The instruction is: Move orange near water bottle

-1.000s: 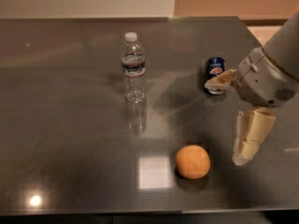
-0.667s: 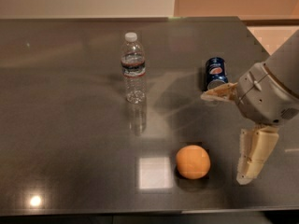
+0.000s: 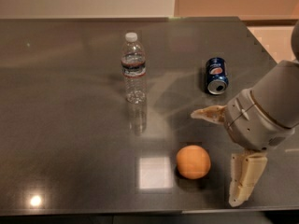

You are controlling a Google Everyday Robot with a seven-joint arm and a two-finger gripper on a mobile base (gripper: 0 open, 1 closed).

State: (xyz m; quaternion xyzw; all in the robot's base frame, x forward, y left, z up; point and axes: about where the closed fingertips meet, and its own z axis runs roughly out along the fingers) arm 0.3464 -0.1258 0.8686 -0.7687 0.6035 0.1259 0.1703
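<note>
The orange [image 3: 193, 162] lies on the dark table [image 3: 65, 101] near its front edge. The water bottle [image 3: 134, 68] stands upright farther back and to the left, clear with a white cap and a dark label band. My gripper [image 3: 217, 157] is just right of the orange, open: one beige finger [image 3: 209, 113] points left behind the orange, the other finger [image 3: 244, 178] hangs down at the front right. The orange sits apart from both fingers, untouched.
A blue Pepsi can [image 3: 216, 75] lies on its side at the back right, behind my arm. The table's right edge [image 3: 261, 50] runs close to the arm, and its front edge passes just below the orange.
My gripper has moved forward and down, closer to the orange's right side. The orange, bottle and can have not moved.
</note>
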